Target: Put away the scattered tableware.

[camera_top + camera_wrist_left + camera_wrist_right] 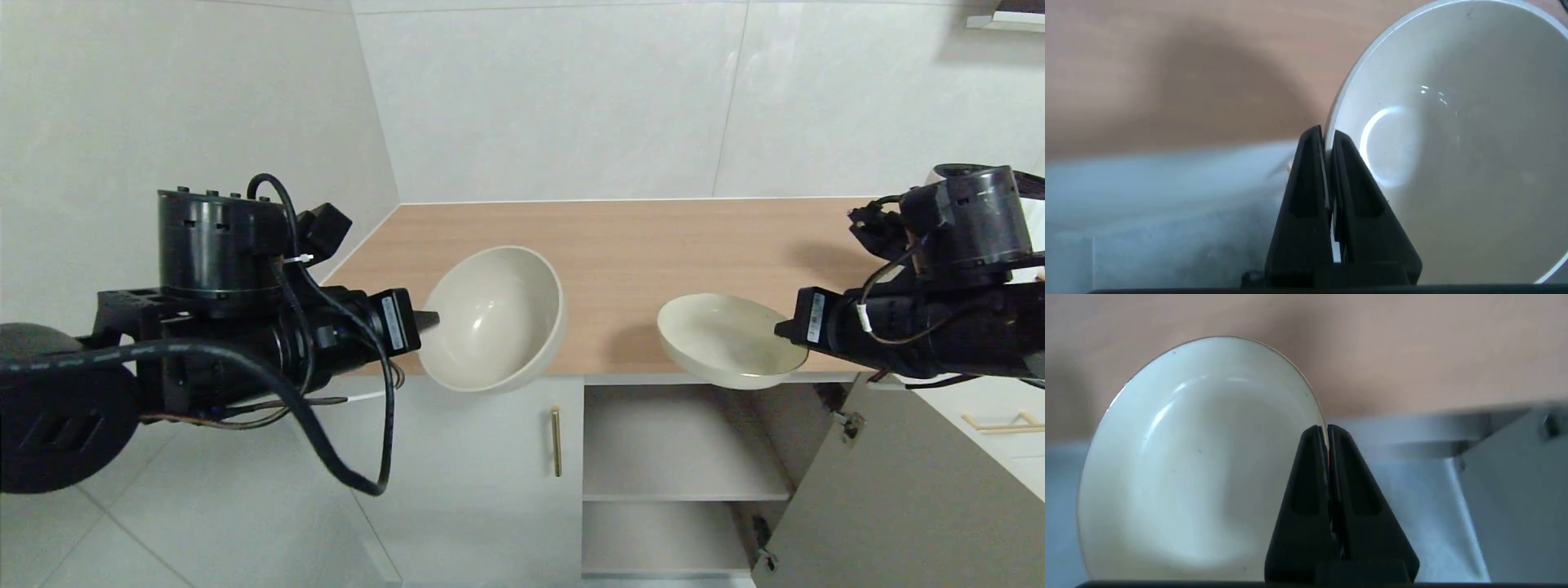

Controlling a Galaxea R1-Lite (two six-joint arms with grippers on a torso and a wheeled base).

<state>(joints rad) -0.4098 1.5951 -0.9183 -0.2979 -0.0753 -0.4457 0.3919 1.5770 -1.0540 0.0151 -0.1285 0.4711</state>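
My left gripper [430,318] is shut on the rim of a deep cream bowl [492,318], held tilted in the air over the front edge of the wooden countertop [620,253]. In the left wrist view the fingers [1311,167] pinch the bowl's [1454,147] rim. My right gripper [785,329] is shut on the rim of a shallow cream plate [727,340], held roughly level above the open cupboard [678,457]. The right wrist view shows its fingers [1313,465] clamping the plate's [1192,457] edge.
Below the countertop a white cupboard stands with its right door [882,490] swung open, showing two bare shelves [678,490]. The left door [482,482] is closed, with a brass handle [556,442]. Tiled walls enclose the counter at the back and left.
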